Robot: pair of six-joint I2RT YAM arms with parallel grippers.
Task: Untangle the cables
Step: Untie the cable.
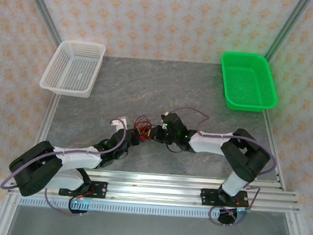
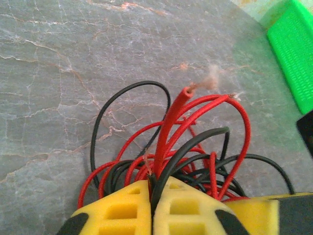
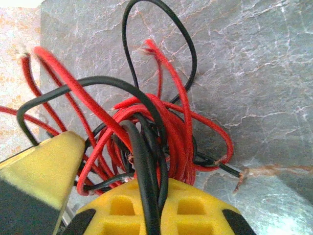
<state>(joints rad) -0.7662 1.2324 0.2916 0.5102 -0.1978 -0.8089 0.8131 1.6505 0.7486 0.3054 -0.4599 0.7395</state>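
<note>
The cables (image 1: 142, 125) are a knotted bundle of thin red and black wires at the middle of the grey table. My left gripper (image 1: 135, 138) meets the bundle from the left and my right gripper (image 1: 155, 133) from the right. In the left wrist view the yellow fingers of the left gripper (image 2: 152, 188) are shut on a black and a red strand of the cables (image 2: 195, 132). In the right wrist view the right gripper (image 3: 151, 196) is shut on black strands, with the cables (image 3: 161, 122) looping above it. The two grippers stand almost touching.
A white basket (image 1: 66, 87) stands at the back left and a green basket (image 1: 251, 106) at the back right. Metal rails run along the near edge.
</note>
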